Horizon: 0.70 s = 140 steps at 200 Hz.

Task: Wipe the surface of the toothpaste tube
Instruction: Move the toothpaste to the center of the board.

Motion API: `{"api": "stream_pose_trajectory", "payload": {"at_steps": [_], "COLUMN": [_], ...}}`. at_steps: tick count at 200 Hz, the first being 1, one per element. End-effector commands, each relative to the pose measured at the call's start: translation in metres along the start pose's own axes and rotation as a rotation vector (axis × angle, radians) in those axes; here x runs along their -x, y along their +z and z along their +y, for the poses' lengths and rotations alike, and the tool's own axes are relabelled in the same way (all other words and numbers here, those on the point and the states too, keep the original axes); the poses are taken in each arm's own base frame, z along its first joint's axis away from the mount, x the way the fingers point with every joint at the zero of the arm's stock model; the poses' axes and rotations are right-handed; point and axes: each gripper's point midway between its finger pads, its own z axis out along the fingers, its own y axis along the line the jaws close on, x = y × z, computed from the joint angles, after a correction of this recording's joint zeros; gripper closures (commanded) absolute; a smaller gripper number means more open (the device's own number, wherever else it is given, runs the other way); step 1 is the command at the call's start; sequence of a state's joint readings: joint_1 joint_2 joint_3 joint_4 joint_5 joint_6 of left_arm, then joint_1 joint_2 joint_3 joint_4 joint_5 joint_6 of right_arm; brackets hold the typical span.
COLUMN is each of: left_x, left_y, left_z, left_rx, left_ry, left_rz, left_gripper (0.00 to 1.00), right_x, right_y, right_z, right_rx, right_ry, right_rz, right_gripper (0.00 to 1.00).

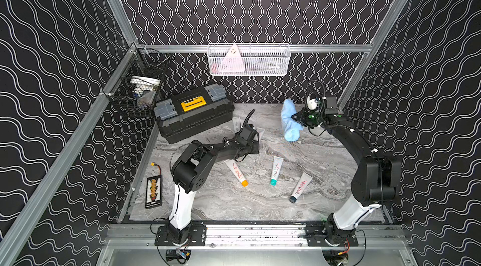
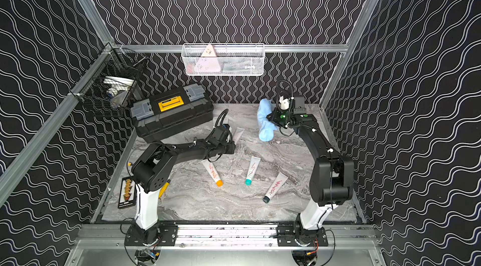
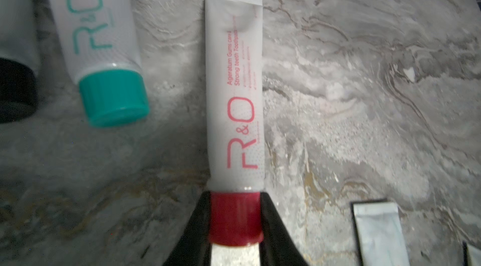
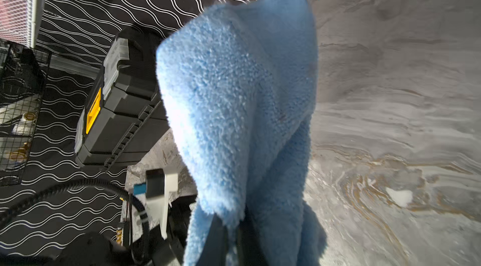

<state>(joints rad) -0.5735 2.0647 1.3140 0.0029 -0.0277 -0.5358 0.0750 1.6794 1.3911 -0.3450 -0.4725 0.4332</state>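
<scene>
Left gripper (image 3: pixel 234 197) clamped on toothpaste tube (image 3: pixel 235 82) at cap end, centre of left wrist view, on or just above table (image 3: pixel 364 95).
Right gripper (image 1: pixel 296 117) pinched shut on blue cloth (image 1: pixel 289 124), upper right in a top view.
Cloth, tube well apart: both grasps done, wiping apparently finished.

Inside a robotics lab test booth: aluminium framing (image 1: pixel 114 9) boxes in black wave-patterned walls (image 1: pixel 247 4); a left arm (image 1: pixel 182 202) and right arm (image 1: pixel 351 207) stand bolted to a front rail (image 1: pixel 260 233) by a marble-look surface (image 1: pixel 234 204), with a toolbox (image 1: pixel 194 116), a white wire basket (image 1: pixel 260 69) and a black wire basket (image 1: pixel 130 105) at the back.
</scene>
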Motion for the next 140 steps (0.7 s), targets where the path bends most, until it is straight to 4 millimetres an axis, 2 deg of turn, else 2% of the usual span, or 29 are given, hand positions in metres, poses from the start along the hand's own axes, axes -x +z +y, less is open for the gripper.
{"api": "stream_pose_trajectory", "payload": {"at_steps": [1, 43, 87, 123, 140], "left_x": [0.010, 0.027, 0.032, 0.034, 0.035], "left_y": [0.003, 0.016, 0.034, 0.045, 0.046], "left_z": [0.017, 0.014, 0.009, 0.008, 0.007], "left_rx": [0.123, 0.183, 0.234, 0.254, 0.256], "left_ry": [-0.098, -0.157, -0.190, -0.208, -0.209], "left_rz": [-0.023, -0.042, -0.038, -0.031, -0.028], "left_gripper": [0.87, 0.86, 0.84, 0.79, 0.70], "right_x": [0.008, 0.010, 0.010, 0.007, 0.006], "right_y": [-0.009, -0.020, -0.030, -0.028, -0.027], "right_z": [0.000, -0.010, -0.011, -0.013, -0.014], "right_rx": [0.018, 0.044, 0.072, 0.099, 0.111], "right_ry": [-0.012, 0.028, 0.051, 0.079, 0.090], "right_rz": [-0.058, -0.109, -0.152, -0.139, -0.135], "right_gripper": [1.00, 1.00, 1.00, 1.00, 1.00]}}
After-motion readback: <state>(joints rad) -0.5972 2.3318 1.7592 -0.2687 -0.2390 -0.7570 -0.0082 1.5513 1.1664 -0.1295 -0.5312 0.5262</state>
